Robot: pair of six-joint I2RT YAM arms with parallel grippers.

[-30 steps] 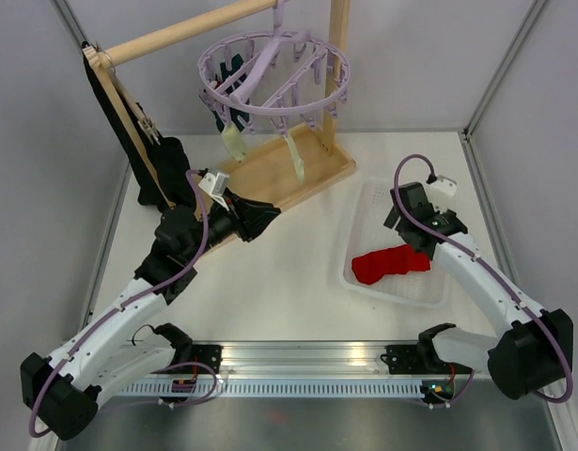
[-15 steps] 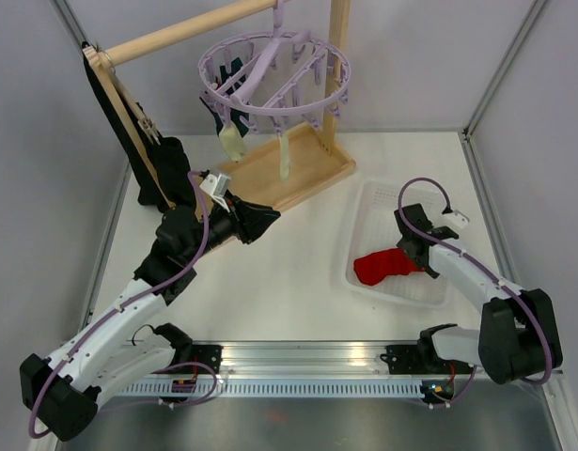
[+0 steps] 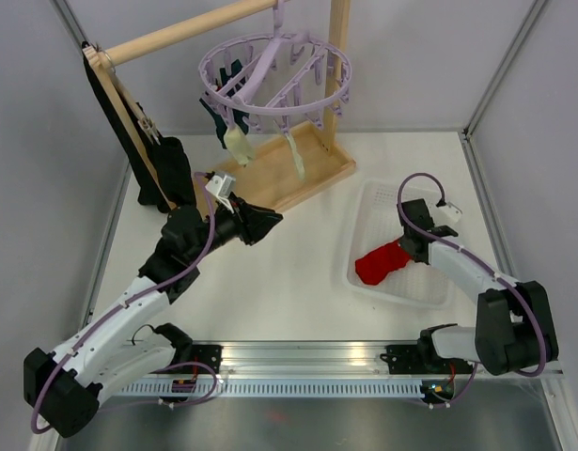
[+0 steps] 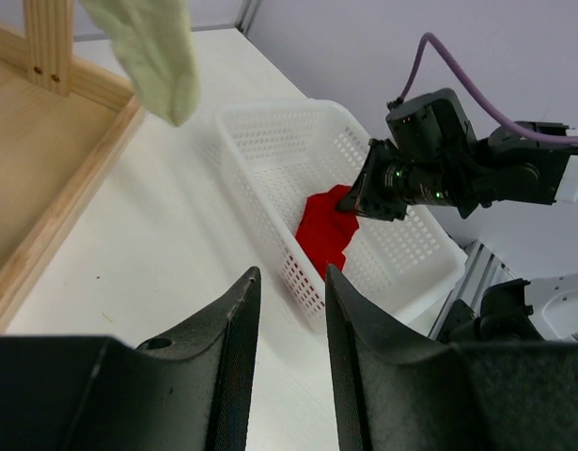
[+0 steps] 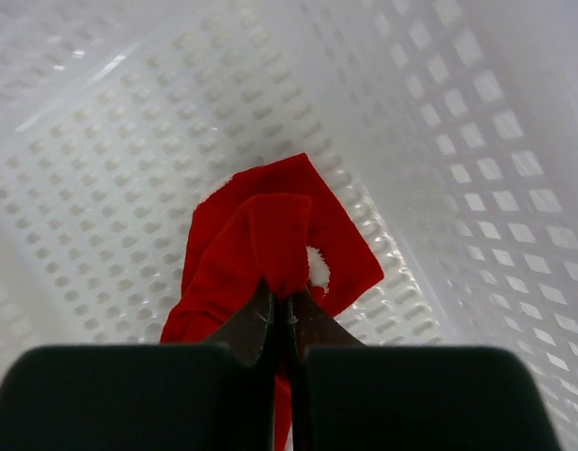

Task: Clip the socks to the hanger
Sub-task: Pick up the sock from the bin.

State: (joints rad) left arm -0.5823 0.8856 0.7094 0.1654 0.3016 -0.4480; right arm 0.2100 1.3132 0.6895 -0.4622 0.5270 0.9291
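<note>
A red sock (image 3: 380, 262) lies in the white basket (image 3: 429, 287) at the right. My right gripper (image 5: 281, 293) is down in the basket, shut on a fold of the red sock (image 5: 270, 235). The lavender hanger (image 3: 274, 75) hangs from the wooden bar at the back, with a dark teal sock (image 3: 219, 115) and two cream socks (image 3: 238, 146) clipped to it. My left gripper (image 4: 290, 274) hovers over the table left of the basket, jaws open with nothing between them. A cream sock (image 4: 152, 52) dangles at the top of the left wrist view.
The wooden rack's base (image 3: 279, 169) stands at the back centre, with its post (image 3: 337, 56) beside the hanger. A long black cloth (image 3: 143, 155) hangs down the rack's left side. The basket's near wall (image 4: 298, 272) is well to the right of and below my left fingers.
My right gripper dropped into the basket and shut on the red sock. The hanger's cream socks swung slightly. The left arm barely moved.
</note>
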